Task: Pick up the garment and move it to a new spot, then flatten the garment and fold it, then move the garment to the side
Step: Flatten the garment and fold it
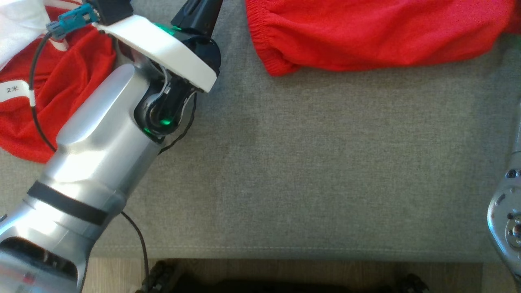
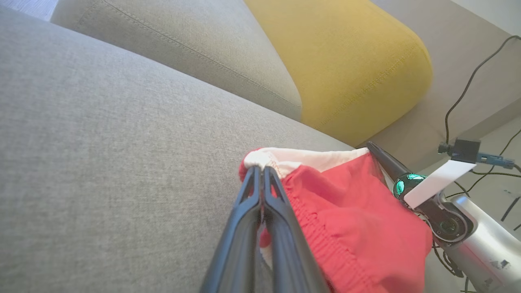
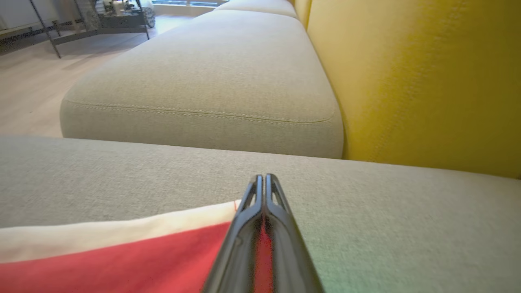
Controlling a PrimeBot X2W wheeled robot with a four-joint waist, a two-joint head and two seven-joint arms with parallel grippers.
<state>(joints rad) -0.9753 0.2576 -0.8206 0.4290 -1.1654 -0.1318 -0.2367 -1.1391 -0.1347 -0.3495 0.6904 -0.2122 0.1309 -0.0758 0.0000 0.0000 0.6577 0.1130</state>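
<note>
The garment (image 2: 358, 228) is red with an elastic waistband and a white band. In the left wrist view my left gripper (image 2: 262, 169) is shut on its gathered edge, just above the grey seat. My right gripper (image 2: 374, 149) touches the same cloth a short way off. In the right wrist view the right gripper (image 3: 264, 177) is shut on a corner of the garment (image 3: 122, 260), where the white band ends. The head view shows red cloth (image 1: 366, 32) lying at the top. My left arm (image 1: 101, 142) reaches up past it, and its fingertips are cut off by the top edge.
More red fabric (image 1: 61, 89) and a white cloth (image 1: 20, 24) lie under the left arm; I cannot tell if they belong to the garment. The grey sofa seat (image 1: 325, 162) stretches wide. A yellow back cushion (image 3: 427, 81) stands behind it. The wooden floor (image 1: 114, 276) begins at the seat's front edge.
</note>
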